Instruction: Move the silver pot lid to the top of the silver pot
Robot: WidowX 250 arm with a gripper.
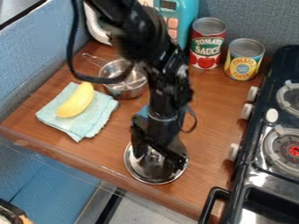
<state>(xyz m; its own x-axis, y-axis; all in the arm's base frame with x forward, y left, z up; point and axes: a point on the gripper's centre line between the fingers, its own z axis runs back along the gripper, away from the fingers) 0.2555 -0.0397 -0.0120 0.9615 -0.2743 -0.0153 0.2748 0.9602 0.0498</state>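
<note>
Silver pot lid (142, 171) lies on the wooden counter (213, 113), near the edge. The black two-finger gripper (158, 158) is positioned over the lid, its fingers spread apart around the central knob. The silver pot (125, 93) stands beside the folded cloth (103, 114).

At six o'clock the gripper (158, 158) is partly hiding the lid (144, 175); at three, the edge is cropping the stove (265, 180) (burners (293, 150) too).
</note>
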